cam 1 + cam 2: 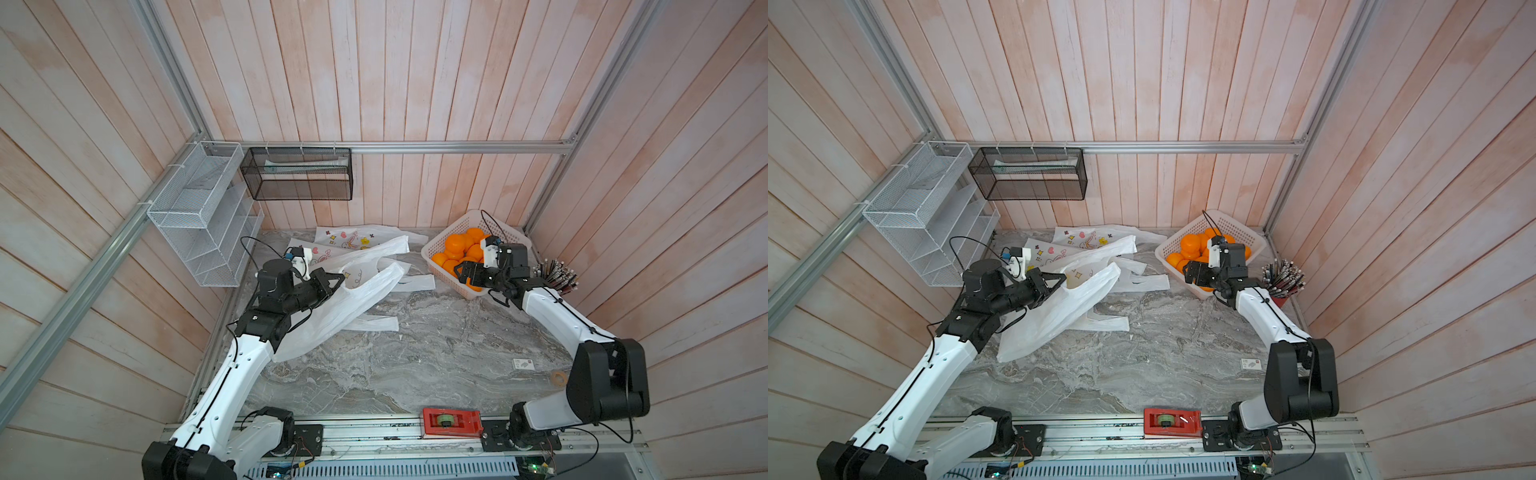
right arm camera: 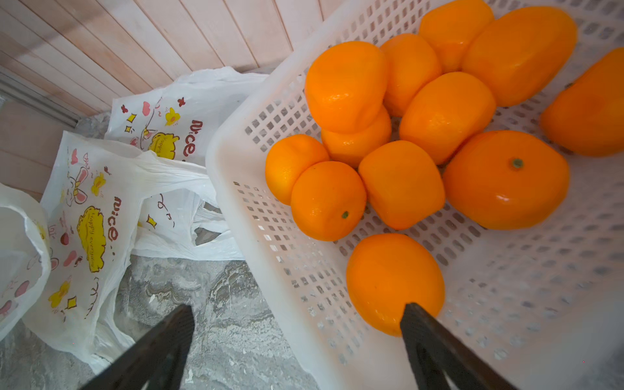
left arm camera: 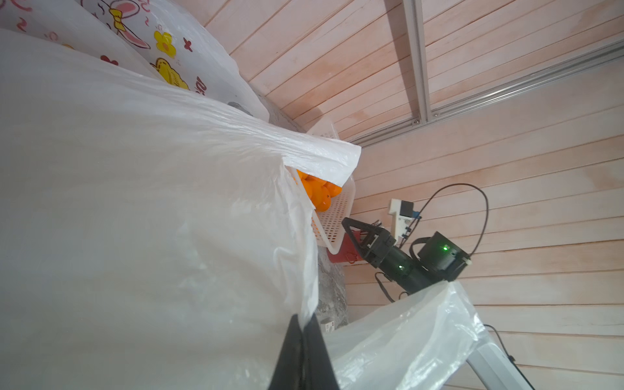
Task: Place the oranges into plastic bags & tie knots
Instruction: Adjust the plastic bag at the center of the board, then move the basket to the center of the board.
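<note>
Several oranges point(image 1: 457, 245) point(image 2: 401, 184) lie in a white perforated basket point(image 1: 473, 216) point(image 2: 219, 162) at the back right. My right gripper point(image 1: 461, 270) point(image 2: 297, 309) hangs open over the basket's near rim, one finger beside the nearest orange point(image 2: 393, 280), the other over the table. My left gripper point(image 1: 338, 279) point(image 3: 305, 320) is shut on the rim of a white plastic bag point(image 1: 349, 307) point(image 3: 152, 202), holding it up with its mouth sagging open. More plastic bags point(image 1: 353, 239) point(image 2: 91, 216), printed with bunnies and flowers, lie flat behind it. Knots are out of view.
A white wire rack point(image 1: 199, 220) and a black mesh bin point(image 1: 297, 174) hang on the back-left walls. A red cup of pens point(image 1: 557, 276) stands right of the basket. A red tape dispenser point(image 1: 451, 423) sits on the front rail. A small card point(image 1: 523, 364) lies on the marble.
</note>
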`<state>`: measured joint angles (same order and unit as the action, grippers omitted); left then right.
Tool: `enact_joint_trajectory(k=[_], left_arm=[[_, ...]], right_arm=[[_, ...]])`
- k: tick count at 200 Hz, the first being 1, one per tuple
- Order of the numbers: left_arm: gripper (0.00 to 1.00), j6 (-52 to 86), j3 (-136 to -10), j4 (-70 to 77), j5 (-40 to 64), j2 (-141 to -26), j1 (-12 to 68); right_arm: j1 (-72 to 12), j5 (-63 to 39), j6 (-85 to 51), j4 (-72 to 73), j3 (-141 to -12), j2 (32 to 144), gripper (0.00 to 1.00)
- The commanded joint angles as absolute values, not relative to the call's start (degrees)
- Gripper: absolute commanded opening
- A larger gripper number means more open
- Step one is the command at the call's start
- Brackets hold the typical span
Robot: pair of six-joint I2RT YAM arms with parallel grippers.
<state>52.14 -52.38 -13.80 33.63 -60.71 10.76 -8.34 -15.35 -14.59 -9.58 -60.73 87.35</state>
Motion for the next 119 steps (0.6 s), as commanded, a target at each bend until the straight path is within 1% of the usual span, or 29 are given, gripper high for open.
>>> enact_joint_trajectory(k=[1,28,53,72,85,101,119], left_arm=[[0.0,58.2,-54.9,-9.7,35.9,-61.7,10.5],[0.0,60.2,-54.0,-5.0,36.3,-62.0,10.5],[0.0,61.7,-53.5,-2.7,35.5,-62.6,10.5],[0.0,62.3,-53.4,-1.3,35.8,-63.3,10.5],[0.0,62.4,-53.6,-1.0,35.8,-63.9,10.5],[0.0,62.3,-53.6,-0.9,35.4,-64.4,10.5],[0.0,62.2,-53.5,-0.8,35.0,-64.7,10.5]], right_arm=[[-9.0,-16.4,-11.9,-13.2,-65.1,92.1,0.98],[-9.5,-17.8,-10.7,-15.6,-68.6,97.1,0.98],[-10.2,-21.2,-10.0,-19.0,-69.6,99.2,0.98],[-10.4,-23.1,-9.7,-20.8,-68.2,99.1,0.93],[-10.6,-24.3,-9.6,-21.5,-66.5,98.1,0.88],[-10.5,-25.6,-9.7,-21.9,-63.7,95.9,0.81],[-10.5,-26.0,-9.8,-22.8,-60.4,92.8,0.76]])
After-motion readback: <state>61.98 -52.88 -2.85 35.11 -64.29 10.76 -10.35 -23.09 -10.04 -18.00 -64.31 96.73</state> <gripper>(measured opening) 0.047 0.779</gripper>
